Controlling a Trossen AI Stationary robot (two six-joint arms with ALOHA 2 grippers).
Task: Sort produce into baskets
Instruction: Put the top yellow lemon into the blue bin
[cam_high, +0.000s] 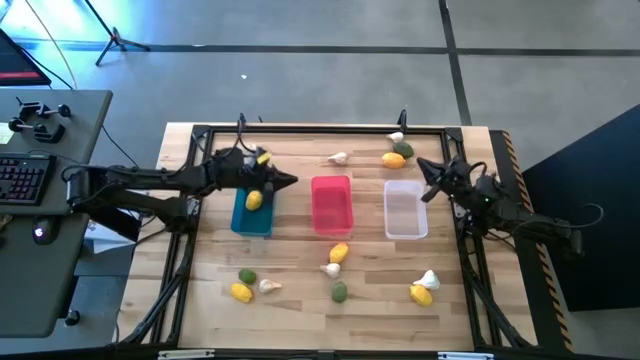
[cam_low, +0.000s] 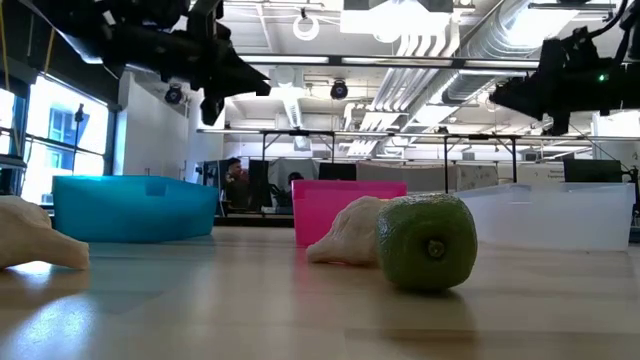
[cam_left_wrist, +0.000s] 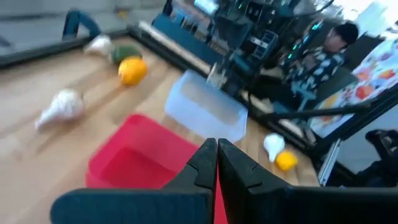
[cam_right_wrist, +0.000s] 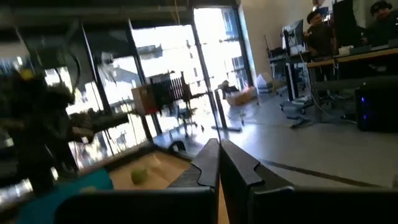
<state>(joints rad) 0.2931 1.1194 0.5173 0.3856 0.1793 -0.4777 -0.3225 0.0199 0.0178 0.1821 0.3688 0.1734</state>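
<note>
I see my left gripper (cam_high: 290, 181) pinched together on nothing, raised between the blue basket (cam_high: 251, 214), which holds one lemon (cam_high: 254, 200), and the pink-red basket (cam_high: 331, 205). My right gripper (cam_high: 424, 195), also closed and empty, hangs by the white basket (cam_high: 405, 209). For the near-side lemon (cam_high: 339, 253) and garlic (cam_high: 331, 269), I judge the left arm slightly closer.
</note>
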